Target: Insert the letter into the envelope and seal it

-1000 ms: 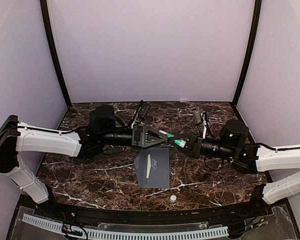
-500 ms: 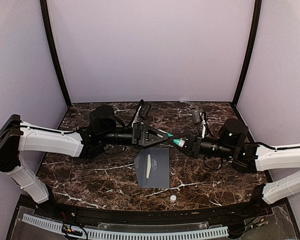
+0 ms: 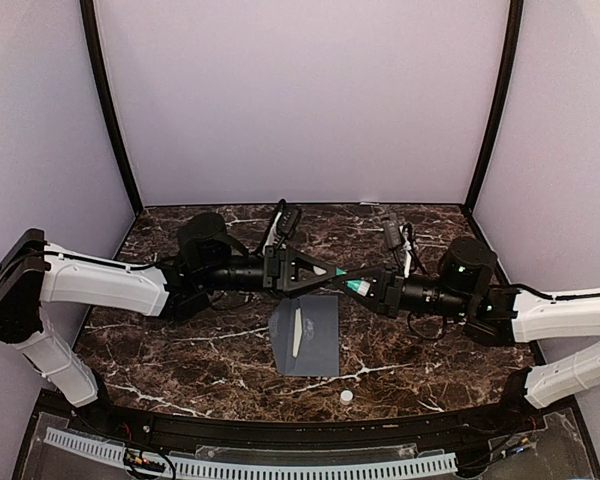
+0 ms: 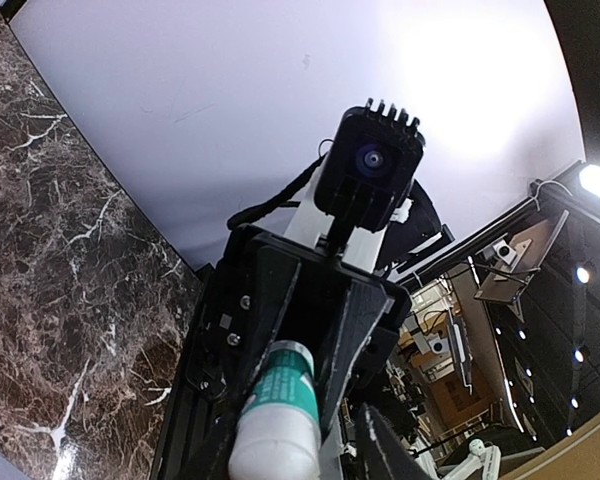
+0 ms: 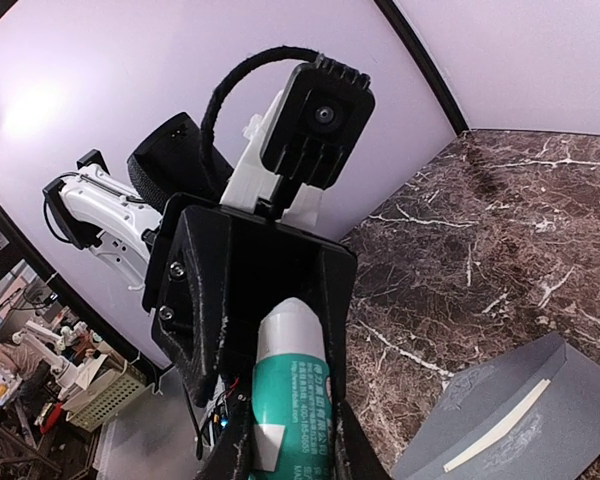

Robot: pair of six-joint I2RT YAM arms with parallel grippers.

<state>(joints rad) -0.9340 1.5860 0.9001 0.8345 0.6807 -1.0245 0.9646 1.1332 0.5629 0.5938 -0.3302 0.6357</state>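
Note:
The grey envelope (image 3: 308, 335) lies flat on the marble table (image 3: 180, 350) with a pale strip (image 3: 295, 333) along it; it also shows at the lower right of the right wrist view (image 5: 520, 430). The letter is out of view. Above the envelope's far edge the two grippers meet tip to tip. My right gripper (image 3: 365, 287) (image 5: 290, 445) is shut on the green body of a glue stick (image 3: 348, 281) (image 5: 290, 400). My left gripper (image 3: 330, 272) (image 4: 280, 450) stands round the stick's white end (image 4: 275, 440), with a dark gap showing on one side.
A small white cap (image 3: 346, 396) lies on the table near the front edge, right of the envelope's near corner. Black cables (image 3: 398, 240) hang from the arms. Pale walls close in the sides and back.
The left gripper's jaws have narrowed round the stick's white end, and the left arm has edged slightly right. The right arm and the envelope have stayed put.

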